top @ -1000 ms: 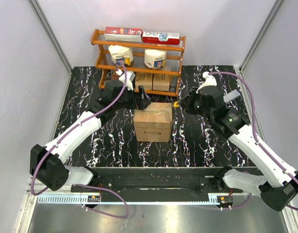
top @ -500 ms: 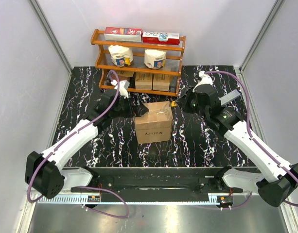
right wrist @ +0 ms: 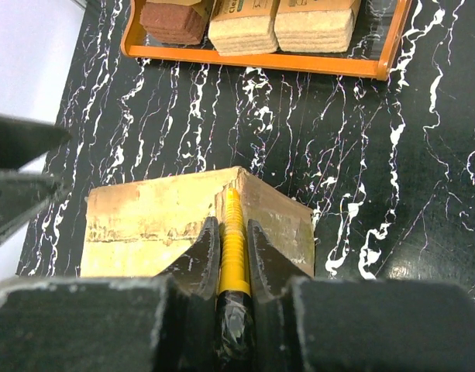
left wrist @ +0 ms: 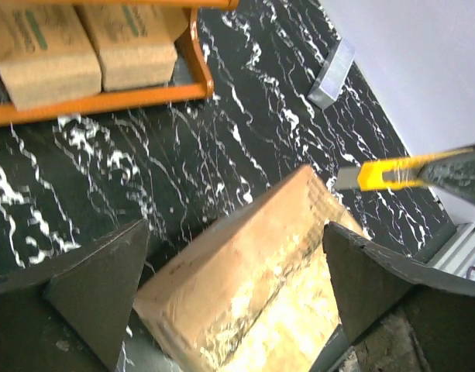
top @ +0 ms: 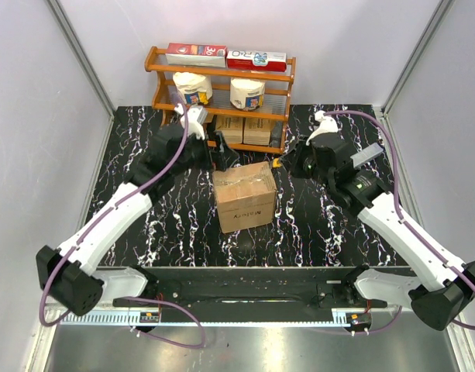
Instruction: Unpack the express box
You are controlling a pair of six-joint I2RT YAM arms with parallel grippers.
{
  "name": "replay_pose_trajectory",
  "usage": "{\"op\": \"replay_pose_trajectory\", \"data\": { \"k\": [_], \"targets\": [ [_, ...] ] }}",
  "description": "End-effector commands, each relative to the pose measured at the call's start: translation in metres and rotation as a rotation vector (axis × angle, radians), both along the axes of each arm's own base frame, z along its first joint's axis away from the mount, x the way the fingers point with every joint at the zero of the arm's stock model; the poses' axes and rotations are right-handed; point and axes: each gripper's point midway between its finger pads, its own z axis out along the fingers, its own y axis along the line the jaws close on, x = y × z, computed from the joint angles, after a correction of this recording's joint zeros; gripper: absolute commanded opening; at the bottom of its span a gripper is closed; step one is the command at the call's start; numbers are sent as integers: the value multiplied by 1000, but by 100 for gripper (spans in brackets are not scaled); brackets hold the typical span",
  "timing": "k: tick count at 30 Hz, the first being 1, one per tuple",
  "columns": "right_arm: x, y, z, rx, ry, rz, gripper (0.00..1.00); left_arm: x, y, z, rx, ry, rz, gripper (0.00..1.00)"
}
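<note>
the large brown cardboard express box (top: 245,198) sits in the middle of the black, white-veined table (top: 314,225), just in front of the orange wooden rack (top: 222,74). it is turned a little off square, with its flaps lying shut and the taped top facing up. that puts the tape within reach of both arms, one at each far corner.

the left hand (top: 224,157) hangs over the box's far left corner with its two dark fingers (left wrist: 98,283) spread as wide as they go, one on each side of the corner. in its wrist view neither finger looks to touch the cardboard, and it holds nothing. my guess is that it is placed there to brace the box so it won't slide under the blade.

the right hand (right wrist: 232,236) is nearly closed, clamped on a yellow utility knife (left wrist: 392,172) whose body runs out between the fingers toward the box's far right corner. the tip is just beside that upper edge, but i cannot tell whether it touches the tape. held low and pointed along the top, the knife looks lined up to slit the seam.
</note>
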Motion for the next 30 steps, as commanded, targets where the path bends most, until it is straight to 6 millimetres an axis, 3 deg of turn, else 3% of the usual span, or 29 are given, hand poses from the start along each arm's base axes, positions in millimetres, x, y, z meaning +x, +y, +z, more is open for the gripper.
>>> {"op": "replay_pose_trajectory", "data": {
  "k": [1, 3, 4, 7, 14, 23, 30],
  "targets": [
    [-2, -2, 47, 47, -134, 11, 0, 25, -25, 19, 29, -88, -103, 99],
    [-4, -2, 42, 44, -125, 18, 0, 27, -38, 21, 12, -72, -156, 98],
    [-6, -3, 42, 53, -123, 22, 0, 32, -45, 9, 18, -41, -174, 97],
    [-10, -3, 36, 56, -118, 28, 0, 34, -59, 3, 12, -18, -229, 91],
    [-13, -7, 27, 55, -112, 18, 0, 39, -85, -5, 0, 16, -301, 69],
    [-10, -3, 17, 44, -100, 33, 0, 34, -105, -7, -13, 11, -354, 70],
    [-5, 1, 17, 37, -107, 40, 0, 44, -104, -25, 28, 34, -316, 72]
  ]
}}
